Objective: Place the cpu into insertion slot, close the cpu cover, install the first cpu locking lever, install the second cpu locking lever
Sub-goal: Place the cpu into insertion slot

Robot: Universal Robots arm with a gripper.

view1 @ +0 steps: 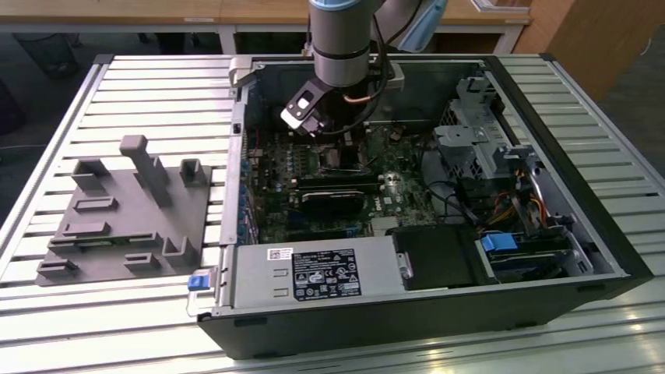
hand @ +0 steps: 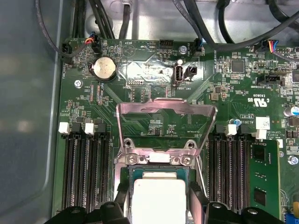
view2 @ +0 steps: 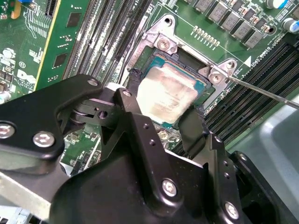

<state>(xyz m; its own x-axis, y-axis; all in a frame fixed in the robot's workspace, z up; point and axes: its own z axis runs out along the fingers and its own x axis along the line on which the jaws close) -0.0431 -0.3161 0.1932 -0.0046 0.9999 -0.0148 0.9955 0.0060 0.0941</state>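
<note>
The cpu (view2: 163, 93) (hand: 159, 198), a pale silver square chip, lies flat in the insertion slot (view2: 187, 58) (hand: 124, 179), a black socket on the green board. My gripper (view2: 167, 97) (hand: 159, 205) straddles it, and the black fingers (view2: 132, 84) stand open beside two opposite edges of the chip. The cpu cover (hand: 166, 103), a thin silver frame with a large window, stands raised open on its hinge beyond the socket. A thin metal locking lever (view2: 261, 91) juts out beside the socket. In the exterior view my gripper (view1: 330, 144) reaches down into the open computer case (view1: 582, 234).
Long black memory slots (hand: 84, 177) (hand: 229, 177) flank the socket on both sides. A coin cell (hand: 103, 69) and cables lie beyond the cover. A black block (view1: 332, 195), a power supply (view1: 301, 273) and a drive cage (view1: 488, 148) crowd the case. A grey fixture (view1: 124, 210) stands on the slatted table.
</note>
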